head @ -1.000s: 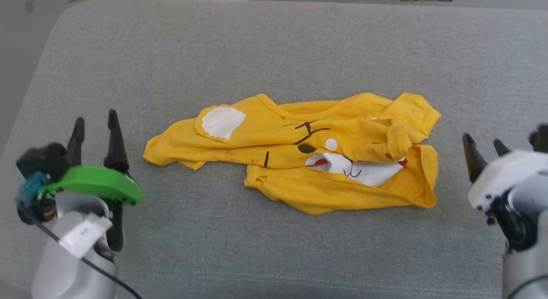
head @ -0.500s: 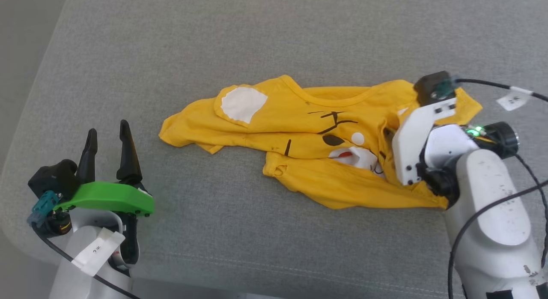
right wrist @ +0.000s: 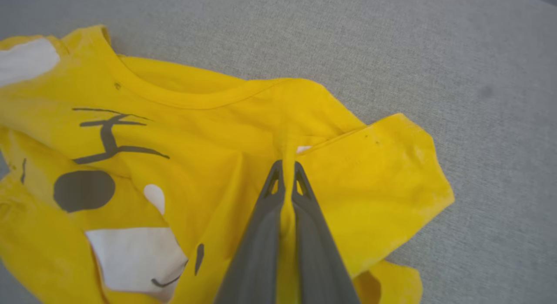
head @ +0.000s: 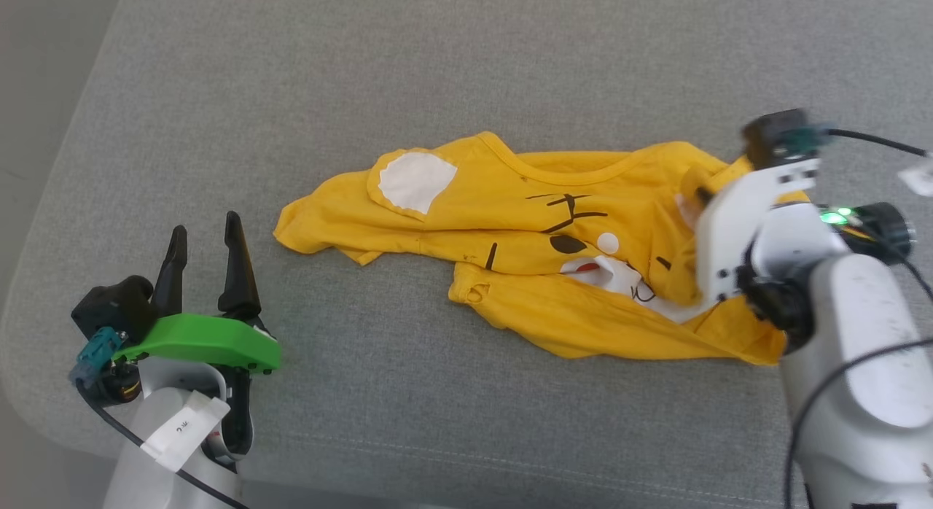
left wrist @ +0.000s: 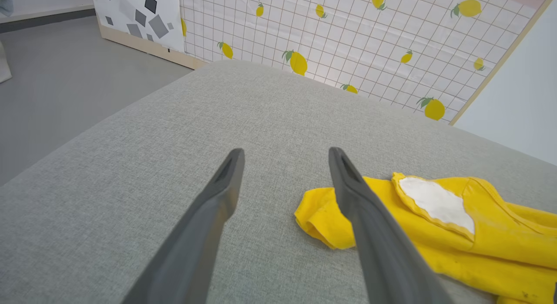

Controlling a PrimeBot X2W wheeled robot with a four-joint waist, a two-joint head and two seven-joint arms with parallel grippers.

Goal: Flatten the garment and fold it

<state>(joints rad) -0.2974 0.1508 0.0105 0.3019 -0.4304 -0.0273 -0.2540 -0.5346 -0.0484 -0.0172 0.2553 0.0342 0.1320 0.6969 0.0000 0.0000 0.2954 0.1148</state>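
Evidently flattening: our right gripper (right wrist: 286, 165) clamps bunched fold of garment (right wrist: 209, 134), its right side; left gripper (head: 204, 230) gapes empty beside garment's left end. Next, we judge, outward pull.

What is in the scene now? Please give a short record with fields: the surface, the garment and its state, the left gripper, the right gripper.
surface: grey cushion
garment: yellow T-shirt, crumpled on the cushion, not yet flat
print: white patch near the collar; black lines and dots further right
left gripper: open, apart from the garment, beside its left end
right gripper: shut on a pinched fold of the garment, on its right side
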